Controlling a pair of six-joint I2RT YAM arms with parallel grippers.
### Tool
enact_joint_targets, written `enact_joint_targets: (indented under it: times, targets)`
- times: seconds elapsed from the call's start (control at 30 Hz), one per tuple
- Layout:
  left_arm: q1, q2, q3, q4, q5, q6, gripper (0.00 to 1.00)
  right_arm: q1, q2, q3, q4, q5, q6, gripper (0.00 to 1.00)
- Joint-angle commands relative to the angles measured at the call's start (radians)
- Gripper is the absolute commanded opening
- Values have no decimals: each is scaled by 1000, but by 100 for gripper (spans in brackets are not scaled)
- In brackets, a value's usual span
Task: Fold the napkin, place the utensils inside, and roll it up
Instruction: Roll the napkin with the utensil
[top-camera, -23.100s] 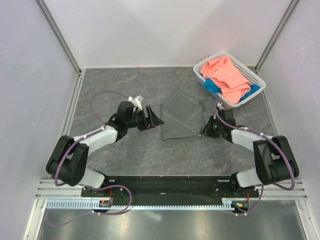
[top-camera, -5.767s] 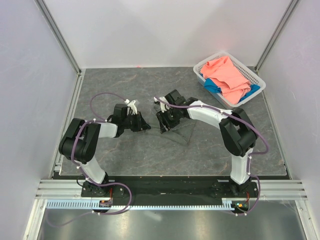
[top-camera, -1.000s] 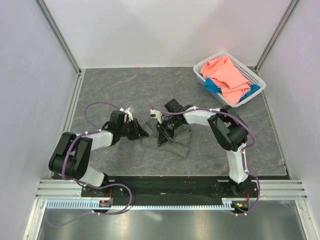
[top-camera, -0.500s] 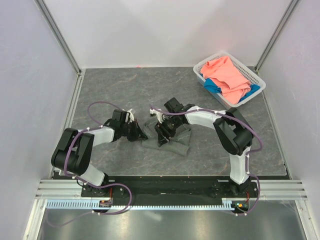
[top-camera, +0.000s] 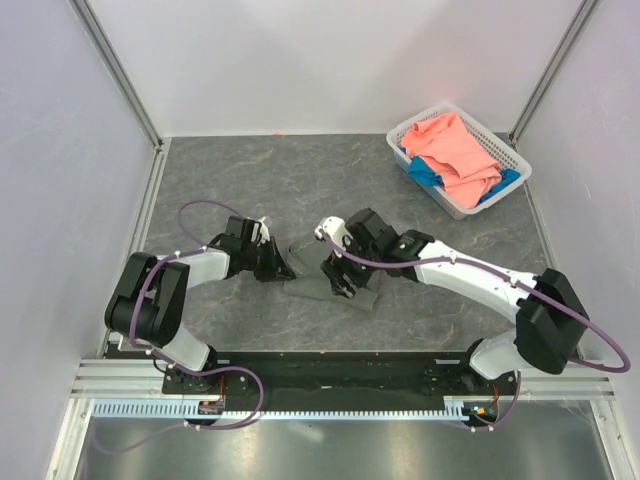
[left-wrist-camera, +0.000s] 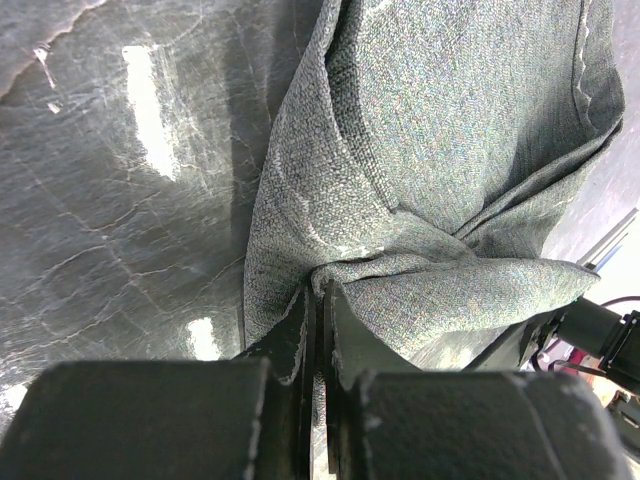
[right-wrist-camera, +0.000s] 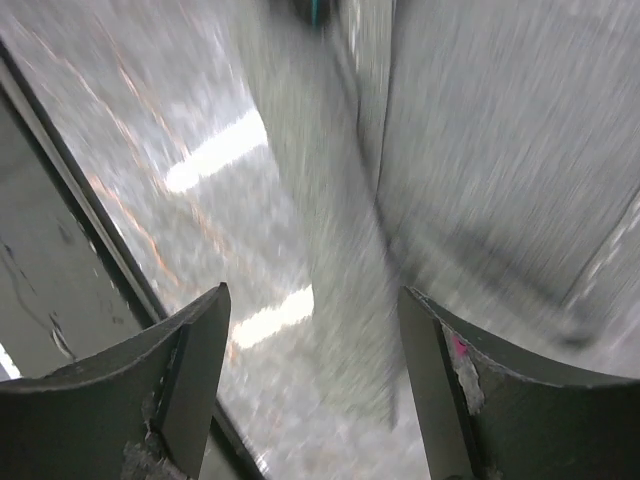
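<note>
The napkin (top-camera: 364, 295), a dark grey cloth close to the tabletop's colour, lies bunched and folded in the middle of the table. My left gripper (top-camera: 284, 269) is shut on the napkin's left edge. In the left wrist view the cloth (left-wrist-camera: 450, 150) is pinched between the closed jaws of that gripper (left-wrist-camera: 318, 297) and fans out ahead in creased layers. My right gripper (top-camera: 337, 281) hovers over the napkin's middle. In the blurred right wrist view the right gripper (right-wrist-camera: 312, 310) stands open with nothing between the fingers and grey cloth (right-wrist-camera: 500, 150) below. The utensils are out of view.
A white basket (top-camera: 400, 133) sits at the back right corner with a salmon-pink cloth (top-camera: 455, 150) over a blue cloth (top-camera: 425, 172). White walls and metal rails close in the table on three sides.
My right gripper has opened and let go of the napkin, and it has risen over the napkin's middle. My left gripper has closed on the cloth's left edge.
</note>
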Motion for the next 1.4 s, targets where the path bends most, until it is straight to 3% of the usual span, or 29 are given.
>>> enact_joint_targets:
  times: [0.0, 0.3, 1.07, 1.37]
  targets:
    - [3, 24, 4, -59, -40, 57, 2, 66, -51, -98, -58, 143, 122, 76]
    - [3, 28, 7, -64, -37, 60, 2, 106, -68, -138, 12, 251, 99, 78]
    - [5, 44, 17, -70, -28, 66, 2, 141, 119, -69, 114, 197, -5, 75]
    - [3, 41, 18, -76, -28, 68, 2, 140, 179, -106, 126, 199, -17, 69]
